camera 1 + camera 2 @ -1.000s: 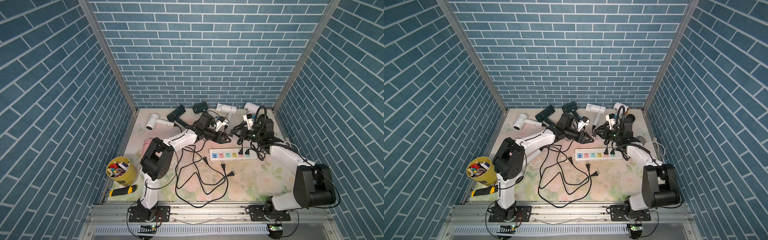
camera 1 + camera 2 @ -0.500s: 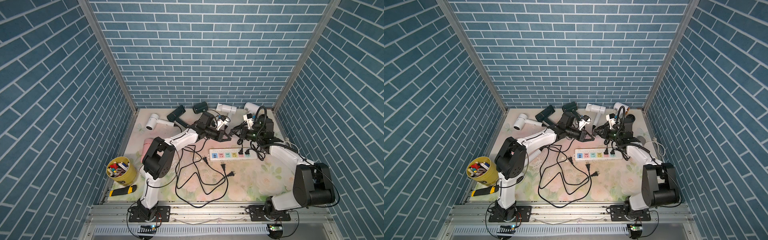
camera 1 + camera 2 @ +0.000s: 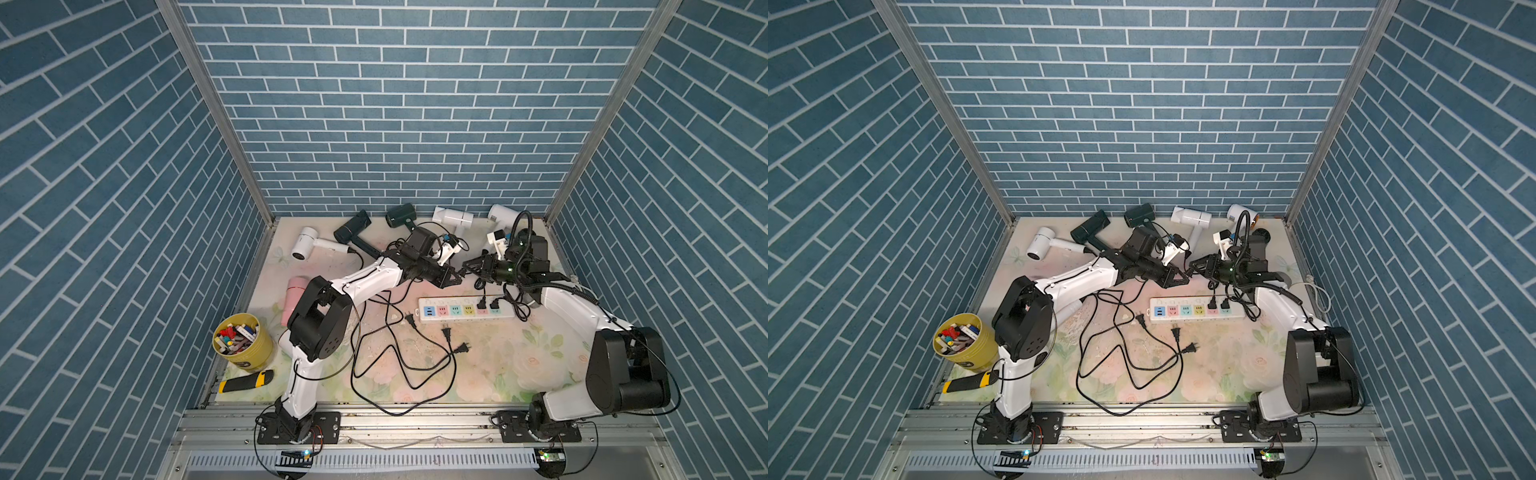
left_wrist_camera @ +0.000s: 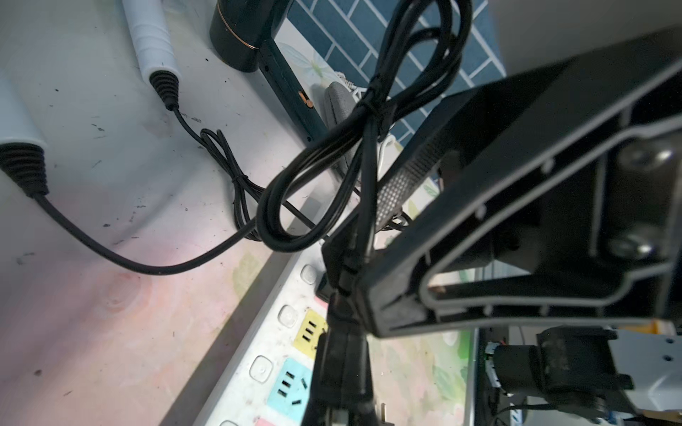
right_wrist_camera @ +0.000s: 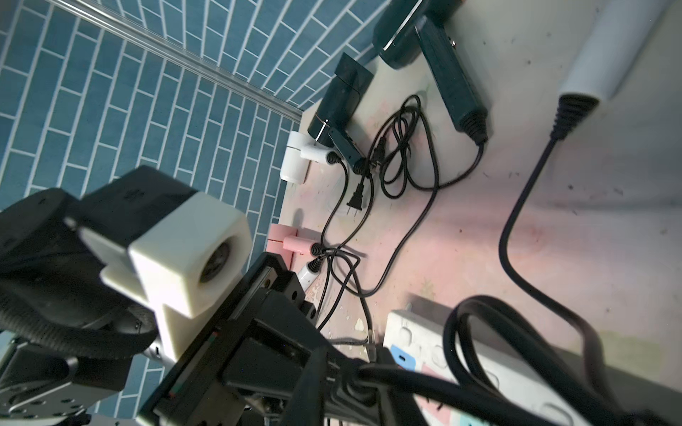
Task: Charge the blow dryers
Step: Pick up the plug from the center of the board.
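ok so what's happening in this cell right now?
Both arms meet just above the power strip, handling one black cord. The left gripper is shut on that cord near its plug, over the strip's sockets. The right gripper is right against it; I can't tell whether it grips anything. Two plugs sit in the strip's end sockets, three loose plugs lie on the mat, and most blow dryers lie along the back wall.

Pink blow dryer (image 3: 295, 296), floral mat (image 3: 498, 368)
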Available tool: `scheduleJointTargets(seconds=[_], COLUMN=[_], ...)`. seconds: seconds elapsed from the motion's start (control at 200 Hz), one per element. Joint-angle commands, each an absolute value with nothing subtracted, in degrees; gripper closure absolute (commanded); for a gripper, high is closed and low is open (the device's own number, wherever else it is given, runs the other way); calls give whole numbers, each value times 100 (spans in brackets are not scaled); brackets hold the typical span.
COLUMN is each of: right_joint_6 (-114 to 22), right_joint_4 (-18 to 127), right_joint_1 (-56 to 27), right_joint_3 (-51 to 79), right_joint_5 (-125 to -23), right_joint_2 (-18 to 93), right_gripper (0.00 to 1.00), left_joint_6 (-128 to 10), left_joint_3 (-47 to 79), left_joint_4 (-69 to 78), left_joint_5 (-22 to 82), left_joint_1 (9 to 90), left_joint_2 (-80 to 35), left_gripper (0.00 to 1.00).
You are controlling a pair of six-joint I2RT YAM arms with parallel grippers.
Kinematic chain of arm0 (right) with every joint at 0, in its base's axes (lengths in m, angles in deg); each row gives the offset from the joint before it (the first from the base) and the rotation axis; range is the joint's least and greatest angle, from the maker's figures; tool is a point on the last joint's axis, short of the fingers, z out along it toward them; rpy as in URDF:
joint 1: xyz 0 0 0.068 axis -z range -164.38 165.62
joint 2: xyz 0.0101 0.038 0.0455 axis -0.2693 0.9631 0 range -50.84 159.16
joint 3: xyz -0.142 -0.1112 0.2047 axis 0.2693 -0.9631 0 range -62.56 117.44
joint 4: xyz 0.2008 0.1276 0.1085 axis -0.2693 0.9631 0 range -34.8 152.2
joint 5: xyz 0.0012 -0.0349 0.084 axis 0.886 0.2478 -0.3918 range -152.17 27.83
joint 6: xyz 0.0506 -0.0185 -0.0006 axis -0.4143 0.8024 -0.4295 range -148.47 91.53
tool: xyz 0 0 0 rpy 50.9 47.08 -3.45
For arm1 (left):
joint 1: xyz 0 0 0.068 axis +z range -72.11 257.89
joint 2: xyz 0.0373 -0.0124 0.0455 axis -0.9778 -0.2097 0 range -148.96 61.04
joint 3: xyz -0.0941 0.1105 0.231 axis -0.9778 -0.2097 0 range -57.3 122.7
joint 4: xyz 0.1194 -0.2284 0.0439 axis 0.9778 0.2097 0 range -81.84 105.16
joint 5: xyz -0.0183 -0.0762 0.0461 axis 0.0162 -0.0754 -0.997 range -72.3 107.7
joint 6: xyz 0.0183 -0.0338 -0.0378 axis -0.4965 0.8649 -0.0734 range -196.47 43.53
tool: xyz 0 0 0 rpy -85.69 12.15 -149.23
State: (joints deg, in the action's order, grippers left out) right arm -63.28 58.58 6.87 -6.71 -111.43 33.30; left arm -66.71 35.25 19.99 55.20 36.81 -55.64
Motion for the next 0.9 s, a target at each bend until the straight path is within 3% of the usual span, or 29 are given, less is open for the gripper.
scheduleJointTargets(seconds=[0.0,0.32,0.695,0.895], right_joint_6=[-6180,-5966,-5965,-5960], right_joint_4=[6992,7939,8089,8111], right_joint_1=[810,861,829,761], right_joint_3=[-212,272,288,422], right_joint_5=[-11428,-11465,-11519,-11514], right_joint_2=[3403,3588,3837,3966], right_gripper=[73,70,63,63], left_joint_6=[-7196,-7767,-7839,-7896], left_joint_3=[3366,3227,3328,3375], left_joint_4=[2093,2121,2177,2217], left_joint_5=[4538,3607,3536,3541], left_joint_1=[3574,3250,3172,3102], left_joint_2=[-5251,-5058,-5102,-5115], left_gripper=[100,100,100,100])
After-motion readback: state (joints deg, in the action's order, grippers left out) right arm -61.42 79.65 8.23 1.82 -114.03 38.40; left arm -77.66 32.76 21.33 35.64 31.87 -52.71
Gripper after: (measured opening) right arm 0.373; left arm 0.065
